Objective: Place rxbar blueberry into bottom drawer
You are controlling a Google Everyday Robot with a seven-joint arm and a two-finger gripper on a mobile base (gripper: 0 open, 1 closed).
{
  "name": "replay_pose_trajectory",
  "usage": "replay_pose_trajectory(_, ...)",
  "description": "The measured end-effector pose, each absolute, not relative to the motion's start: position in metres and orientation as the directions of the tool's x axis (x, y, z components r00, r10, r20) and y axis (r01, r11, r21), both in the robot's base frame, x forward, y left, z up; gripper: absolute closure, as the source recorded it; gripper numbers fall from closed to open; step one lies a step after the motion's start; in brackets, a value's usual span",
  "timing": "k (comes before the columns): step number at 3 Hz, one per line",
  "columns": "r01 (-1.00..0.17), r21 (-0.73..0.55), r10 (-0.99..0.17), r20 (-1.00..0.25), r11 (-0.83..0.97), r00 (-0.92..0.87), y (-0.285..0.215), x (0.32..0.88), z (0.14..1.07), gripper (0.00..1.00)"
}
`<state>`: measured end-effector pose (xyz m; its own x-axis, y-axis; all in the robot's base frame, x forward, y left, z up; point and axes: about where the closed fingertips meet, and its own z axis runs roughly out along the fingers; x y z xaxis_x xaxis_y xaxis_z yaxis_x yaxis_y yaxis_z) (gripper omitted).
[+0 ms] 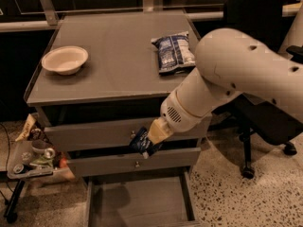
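Observation:
The rxbar blueberry (141, 142), a small dark navy bar, is held in my gripper (147, 145) in front of the cabinet's upper drawers, well above the bottom drawer. The gripper's tan fingers (157, 131) are shut on the bar. The bottom drawer (137, 200) is pulled out at the bottom of the view, a wide shallow grey tray with a plain floor. My white arm (236, 79) reaches in from the right and covers the right side of the cabinet.
On the grey cabinet top (113, 65) stand a cream bowl (65, 59) at the left and a blue-and-white chip bag (173, 51) at the right. A black office chair (258, 122) stands to the right. A small stand with clutter (31, 160) sits at the left.

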<state>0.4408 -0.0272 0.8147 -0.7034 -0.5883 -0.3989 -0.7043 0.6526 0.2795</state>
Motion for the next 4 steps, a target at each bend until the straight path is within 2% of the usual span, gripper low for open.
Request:
replay_pose_trajectory(3, -0.553, 0.501, -0.466, -0.301, 0.665, -0.832, -0.013, 0.431, 0.618, 1.00)
replay_pose_trajectory(4, -0.554, 0.501, -0.466, -0.301, 0.665, -0.832, -0.013, 0.431, 0.619, 1.00)
